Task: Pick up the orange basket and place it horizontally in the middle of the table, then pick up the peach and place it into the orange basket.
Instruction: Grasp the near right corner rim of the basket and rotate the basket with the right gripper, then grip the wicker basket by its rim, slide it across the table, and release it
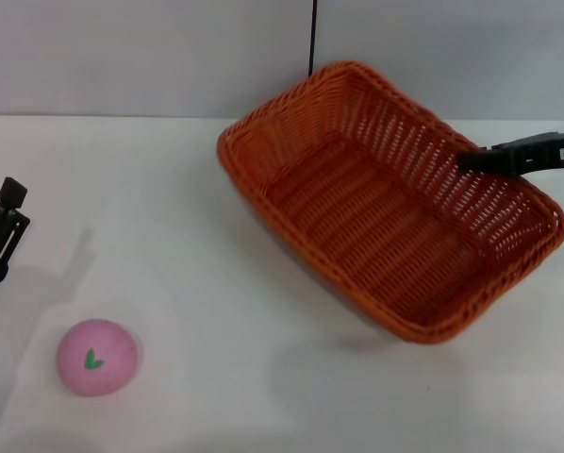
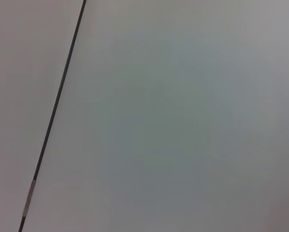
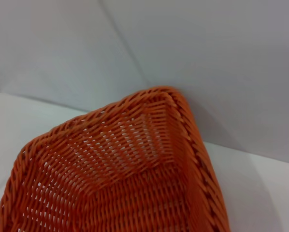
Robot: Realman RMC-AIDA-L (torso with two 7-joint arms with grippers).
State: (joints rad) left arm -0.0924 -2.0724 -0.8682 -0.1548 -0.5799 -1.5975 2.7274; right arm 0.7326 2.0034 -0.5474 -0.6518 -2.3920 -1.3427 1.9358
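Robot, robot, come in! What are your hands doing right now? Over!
Right gripper at orange basket long rim, basket angled on table. Left gripper idle at table's left edge. Peach loose, front left. Nothing blocking.

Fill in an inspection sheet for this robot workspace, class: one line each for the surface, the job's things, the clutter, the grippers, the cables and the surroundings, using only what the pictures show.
Surface: white table, plain and unmarked.
Job's things: orange basket sits diagonally, right of centre, empty inside; its near end looks slightly raised, judging by the shadow beneath. Peach rests on the table near the front left, well apart from the basket, leaf mark facing the camera.
Clutter: nothing seen.
Grippers: right gripper is at the basket's right rim. Left gripper is at the left edge, away from the peach and holding nothing.
Cables: thin dark line runs down the back wall; may be a seam.
Surroundings: plain grey wall behind the table.
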